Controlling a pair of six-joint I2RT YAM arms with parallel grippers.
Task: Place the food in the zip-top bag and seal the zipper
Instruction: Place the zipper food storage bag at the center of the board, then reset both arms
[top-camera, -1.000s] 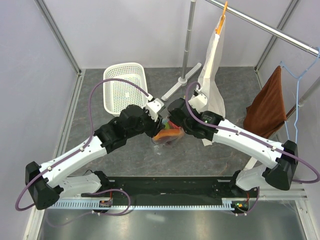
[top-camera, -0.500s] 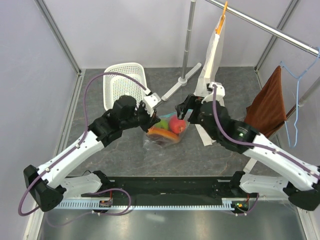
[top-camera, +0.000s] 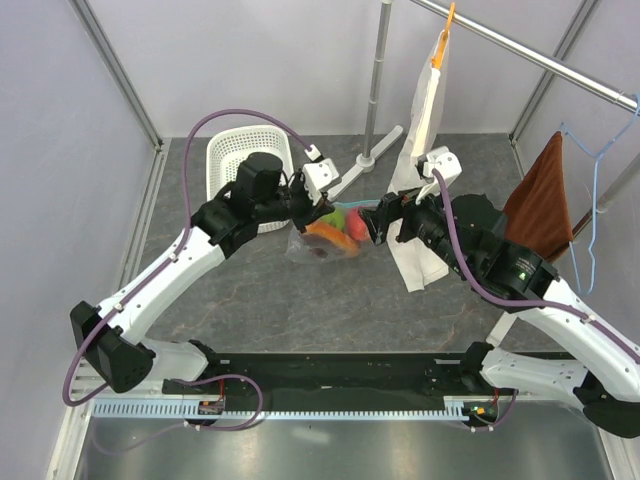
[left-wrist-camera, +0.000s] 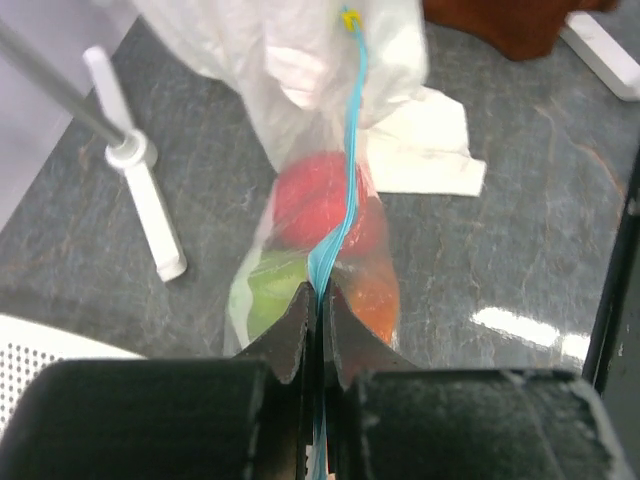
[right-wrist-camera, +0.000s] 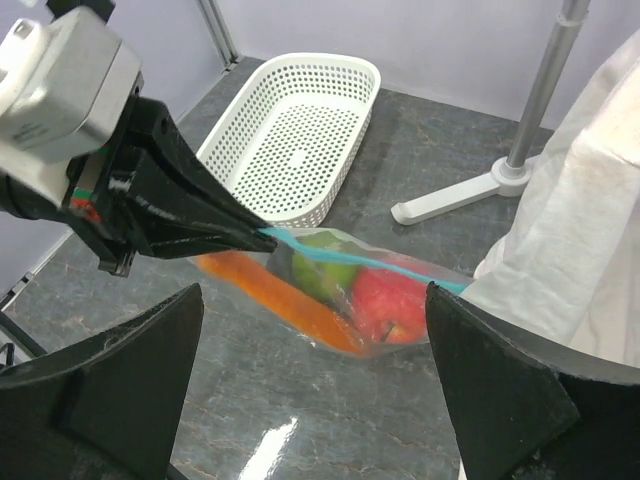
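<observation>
- Grey stone-patterned table (top-camera: 260, 300): the work surface. A white basket (top-camera: 235, 160) sits toward its far-left corner, apart from the action.
- Clear zip-top bag (top-camera: 325, 238): hangs by its mouth edge over the middle of the table, nearer the far edge, between the two arms. Hanging likely lets the load sink away from the mouth.
- Idle right gripper (right-wrist-camera: 312, 300): jaws spread wide, gripping nothing, facing the bag's side. It is probably poised to take the free end.
- Loaded left gripper (left-wrist-camera: 318, 300): jaws pinched tight on the zipper (left-wrist-camera: 346, 150), carrying the bag.
- Visible food: red apple (left-wrist-camera: 310, 200), green fruit (left-wrist-camera: 262, 295) and carrot (right-wrist-camera: 280, 300), all inside the pouch.
- Teal zipper: drawn straight, lips together. Whether it is pressed shut cannot be told.
</observation>
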